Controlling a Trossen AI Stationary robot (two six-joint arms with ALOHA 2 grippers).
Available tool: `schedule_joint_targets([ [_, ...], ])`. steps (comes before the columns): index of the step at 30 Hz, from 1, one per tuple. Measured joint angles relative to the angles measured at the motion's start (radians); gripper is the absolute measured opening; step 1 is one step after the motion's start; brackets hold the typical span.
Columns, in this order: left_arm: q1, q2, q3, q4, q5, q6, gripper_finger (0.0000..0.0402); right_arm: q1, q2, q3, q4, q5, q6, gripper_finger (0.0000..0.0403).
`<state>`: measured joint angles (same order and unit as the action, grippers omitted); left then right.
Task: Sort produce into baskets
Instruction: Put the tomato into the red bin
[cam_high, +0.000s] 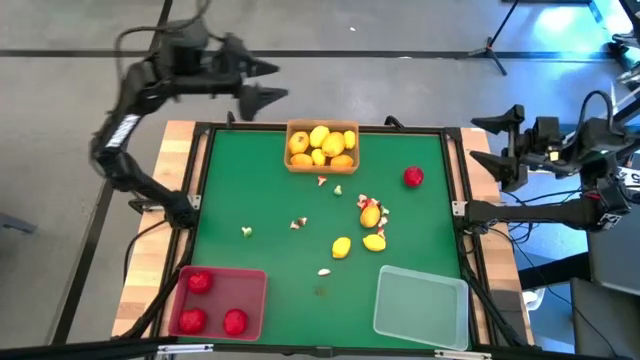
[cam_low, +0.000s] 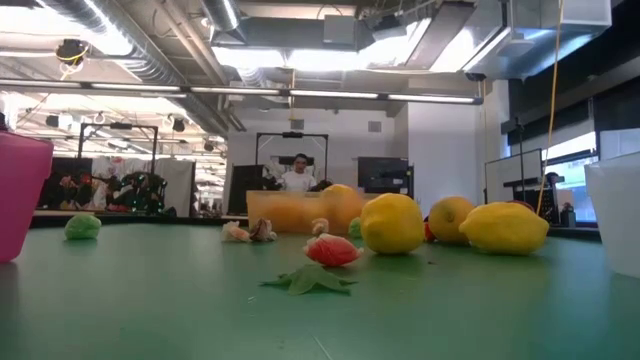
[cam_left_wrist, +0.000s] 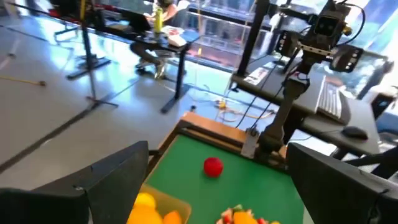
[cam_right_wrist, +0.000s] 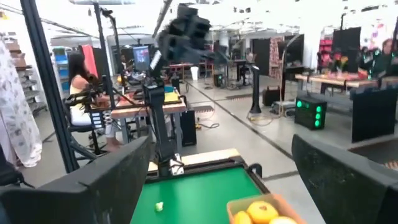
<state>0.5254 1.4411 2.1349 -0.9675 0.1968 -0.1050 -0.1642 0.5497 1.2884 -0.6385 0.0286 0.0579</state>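
Observation:
The orange basket (cam_high: 322, 146) at the table's far edge holds several yellow fruits. The red basket (cam_high: 218, 302) at the near left holds three red fruits. The clear basket (cam_high: 421, 305) at the near right holds nothing. One red fruit (cam_high: 413, 177) and yellow fruits (cam_high: 342, 247) with small bits (cam_high: 299, 223) lie loose on the green mat. My left gripper (cam_high: 275, 82) is open and empty, raised beyond the table's far left corner. My right gripper (cam_high: 485, 141) is open and empty, off the table's right edge.
The green mat (cam_high: 260, 190) has a raised black frame on wooden boards. In the low view the yellow fruits (cam_low: 392, 222) and a red bit behind a leaf (cam_low: 332, 250) stand mid-table. A person (cam_low: 297, 175) sits in the room far behind the table.

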Motion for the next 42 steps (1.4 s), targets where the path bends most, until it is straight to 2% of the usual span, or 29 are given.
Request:
schedule_joint_targets([
  [4, -0.062, -0.096, -0.053, -0.017, -0.051, -0.001, 0.0377, 0.0, -0.058, -0.066, 0.015, 0.036, 0.033, 0.0386],
  [8, -0.14, -0.199, -0.178, 0.008, -0.17, -0.013, 0.0377, 0.0, -0.077, -0.121, 0.053, 0.041, 0.039, 0.0386],
  [14, -0.235, -0.406, -0.516, 0.252, -0.229, -0.076, 0.0377, 0.0, -0.083, -0.16, 0.093, 0.031, 0.038, 0.0386],
  [19, -0.26, -0.594, -0.81, 0.428, -0.343, -0.168, 0.0377, 0.0, -0.105, -0.165, 0.096, 0.012, 0.023, 0.0386],
  [24, -0.261, -0.76, -1.004, 0.536, -0.384, -0.255, 0.0377, 0.0, -0.173, -0.165, 0.068, 0.064, 0.02, 0.0385],
  [29, -0.26, -0.886, -1.107, 0.61, -0.41, -0.317, 0.0377, 0.0, -0.266, -0.164, 0.059, 0.124, 0.051, 0.0385],
  [35, -0.26, -0.971, -1.154, 0.613, -0.414, -0.317, 0.0376, 0.0, -0.331, -0.169, 0.026, 0.157, 0.069, 0.0385],
  [42, -0.26, -1.058, -1.25, 0.612, -0.483, -0.348, 0.0376, 0.0, -0.377, -0.305, 0.072, 0.145, 0.095, 0.0385],
])
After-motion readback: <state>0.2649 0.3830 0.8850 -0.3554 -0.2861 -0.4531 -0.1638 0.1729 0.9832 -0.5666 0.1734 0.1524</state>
